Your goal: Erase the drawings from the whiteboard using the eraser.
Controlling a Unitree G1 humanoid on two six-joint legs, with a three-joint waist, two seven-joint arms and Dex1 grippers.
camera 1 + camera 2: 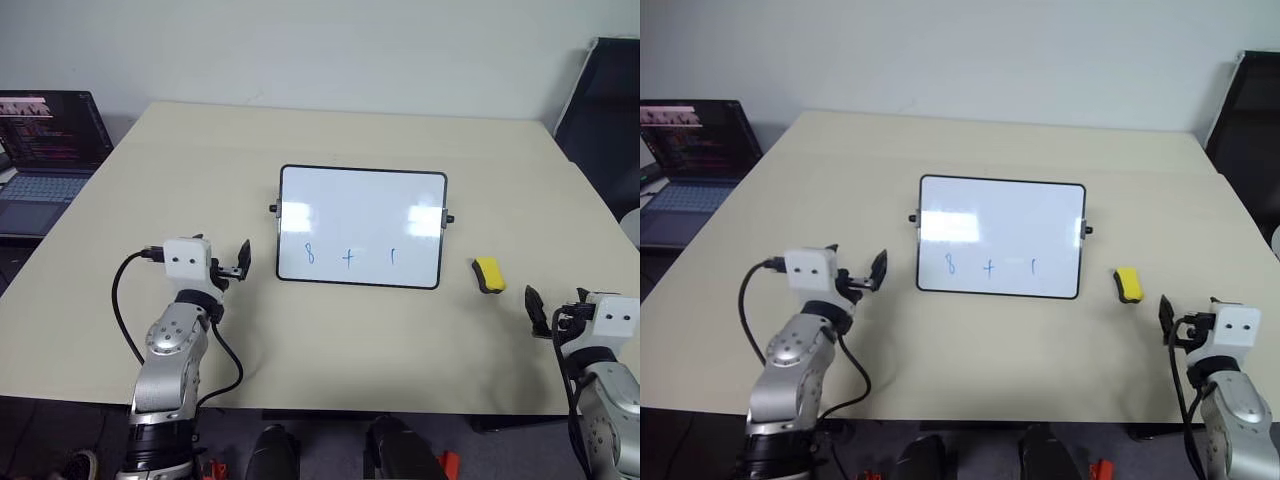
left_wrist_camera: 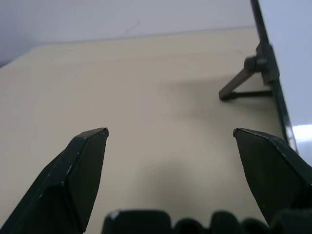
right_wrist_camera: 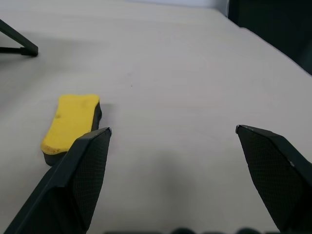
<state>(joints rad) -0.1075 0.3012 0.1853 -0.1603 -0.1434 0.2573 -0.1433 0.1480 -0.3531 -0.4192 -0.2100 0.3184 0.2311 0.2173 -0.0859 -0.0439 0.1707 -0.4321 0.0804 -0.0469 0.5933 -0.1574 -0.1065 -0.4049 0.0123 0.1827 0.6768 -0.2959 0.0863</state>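
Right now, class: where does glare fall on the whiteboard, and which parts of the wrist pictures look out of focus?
Left eye view: two bright glare patches on the whiteboard, near its left and right edges, above the drawings. Left wrist view: the board's stand is soft, and a glare spot sits on the board's edge. Right wrist view: the eraser is slightly blurred, with a thin shadow beside it.

yellow eraser (image 1: pixel 489 275), blue drawings (image 1: pixel 348 257), black-framed white whiteboard (image 1: pixel 360 205)
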